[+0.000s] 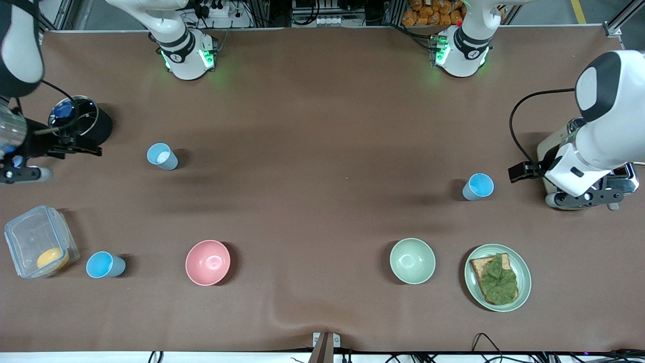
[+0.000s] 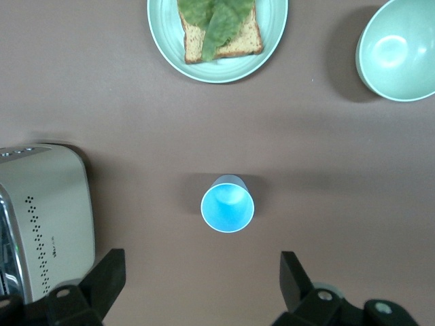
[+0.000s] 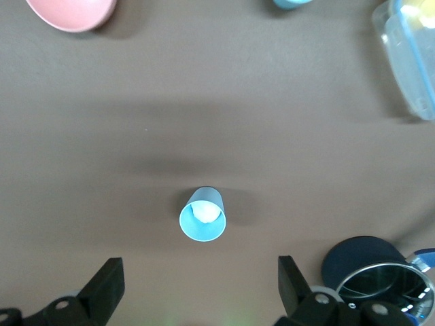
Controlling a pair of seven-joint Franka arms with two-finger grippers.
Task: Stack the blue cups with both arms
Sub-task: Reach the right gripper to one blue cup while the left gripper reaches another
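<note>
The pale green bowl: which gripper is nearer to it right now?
Left. The left gripper hangs open by the toaster at the pale green bowl's end of the table. The right gripper hangs open at the other end, by the black container.

Right arm (image 1: 20, 50): base at the top of the front view, white links with black joint bands; the forearm enters at the right arm's end of the table. Wrist bent, camera facing down.

Right gripper (image 3: 197, 288): black, two-fingered, fingers (image 3: 107, 285) spread wide, nothing between them. Held above the table.

Left arm (image 1: 604, 116): base at the top of the front view, elbow raised high at the left arm's end of the table, forearm angled down and inward.

Left gripper (image 2: 202, 285): black, fingers (image 2: 109, 275) spread wide, empty. It appears to hang above the table, though its height is hard to judge.
</note>
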